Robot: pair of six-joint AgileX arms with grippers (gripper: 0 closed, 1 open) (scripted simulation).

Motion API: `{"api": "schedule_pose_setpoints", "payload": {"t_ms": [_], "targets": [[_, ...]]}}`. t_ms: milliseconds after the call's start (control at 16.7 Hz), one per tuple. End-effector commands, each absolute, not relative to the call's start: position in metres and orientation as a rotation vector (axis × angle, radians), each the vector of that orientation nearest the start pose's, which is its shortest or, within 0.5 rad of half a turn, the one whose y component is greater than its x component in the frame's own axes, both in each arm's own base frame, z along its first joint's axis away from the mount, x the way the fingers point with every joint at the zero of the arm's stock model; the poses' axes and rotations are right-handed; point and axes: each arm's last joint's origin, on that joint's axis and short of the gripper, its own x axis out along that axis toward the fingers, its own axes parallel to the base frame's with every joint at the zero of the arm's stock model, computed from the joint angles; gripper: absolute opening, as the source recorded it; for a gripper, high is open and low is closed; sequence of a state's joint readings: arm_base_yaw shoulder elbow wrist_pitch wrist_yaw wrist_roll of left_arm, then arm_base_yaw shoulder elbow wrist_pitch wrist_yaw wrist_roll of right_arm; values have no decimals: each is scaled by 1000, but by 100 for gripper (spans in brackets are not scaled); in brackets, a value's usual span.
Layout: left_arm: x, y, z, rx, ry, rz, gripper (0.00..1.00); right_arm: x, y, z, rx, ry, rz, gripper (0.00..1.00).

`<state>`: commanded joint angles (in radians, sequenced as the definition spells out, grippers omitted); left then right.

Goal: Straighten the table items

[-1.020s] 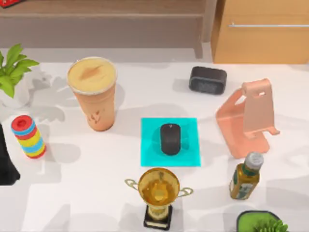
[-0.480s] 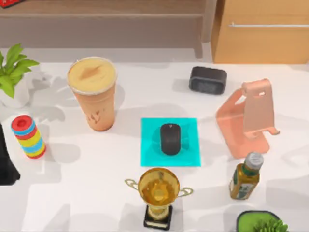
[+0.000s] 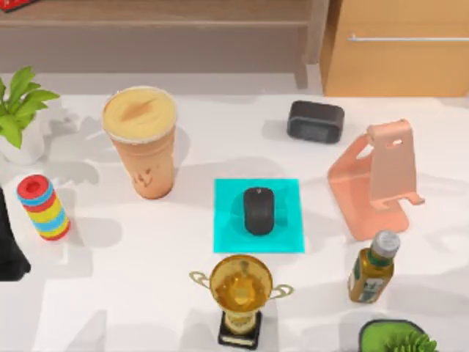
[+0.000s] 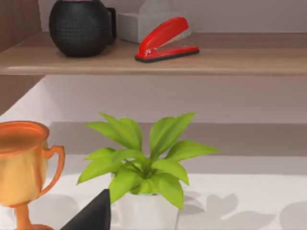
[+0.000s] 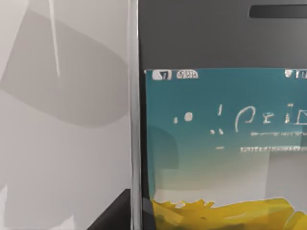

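Phone (image 5: 216, 124): seen close in the right wrist view, edges cut off, above the white counter (image 5: 62, 143).
Left arm: dark shape at the counter's left edge; end effector opening cannot tell.
Right end effector: cannot tell.
Mouse (image 3: 258, 210): on the cyan mat (image 3: 227, 238), mid-counter.
Cup (image 3: 141, 143): upright, left of the mat.

Bright, even light falls on the white table (image 3: 132, 293), with soft grey leaf-shaped shadows blotching it around the cup (image 3: 141, 141)
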<state>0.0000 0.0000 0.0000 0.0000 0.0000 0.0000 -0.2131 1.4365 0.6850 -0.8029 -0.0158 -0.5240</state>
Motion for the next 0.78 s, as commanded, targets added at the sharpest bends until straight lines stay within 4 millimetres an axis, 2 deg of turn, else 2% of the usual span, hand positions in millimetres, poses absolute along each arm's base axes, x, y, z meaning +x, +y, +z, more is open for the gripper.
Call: {"api": "schedule_pose_setpoints", "payload": {"t_ms": [420,600,780], "targets": [[106,-1,160,0,0,0,100,209,-42,146,-243,1507,236,0],[106,-1,160,0,0,0,100,209,-29,154,-279,1386,184,0],[106,-1,160,0,0,0,100,210,-7,164,-313,1192,136,0]]}}
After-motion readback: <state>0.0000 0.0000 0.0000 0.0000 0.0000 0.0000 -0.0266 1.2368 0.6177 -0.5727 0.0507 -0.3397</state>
